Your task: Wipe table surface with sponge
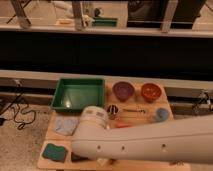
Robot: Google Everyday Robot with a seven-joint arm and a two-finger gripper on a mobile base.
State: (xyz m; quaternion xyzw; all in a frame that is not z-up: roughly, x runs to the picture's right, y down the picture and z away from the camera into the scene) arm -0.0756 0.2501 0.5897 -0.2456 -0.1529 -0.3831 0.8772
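**Wiping task, opening stage.** The tool is masked from you by the bulky white robot arm [145,142], which crosses the front of the counter from the right. It sits somewhere beneath that arm, high over the front part of the counter. Its jaws stand spread wide and carry nothing.

Just left of the arm's rounded end, a black rectangular block [76,158] peeks out from under it. Left of that, near the front left corner, lies the small flat dark teal-green sponge [54,151]. It rests flat on the counter, apart from the arm and untouched. Behind the sponge lies a pale blue-grey cloth [65,125].

Farther back on the left stands a green plastic tray [58,95]. To its right are a purple bowl [123,91] and an orange bowl [151,91]. In front of the bowls you see a small dark can [113,110], a thin utensil [133,110] and a small blue cup [161,114]. All of these rest on the light tan wooden counter [136,102], whose top is the surface to be wiped.

**Progress.** Judge the task as barely begun: the sponge is not yet picked up, and no wiping is under way. What remains for you is to bring the tool over the sponge, close on it, press it to the wood and sweep. The crowded top leaves only narrow bare strips, so expect to steer around the objects.
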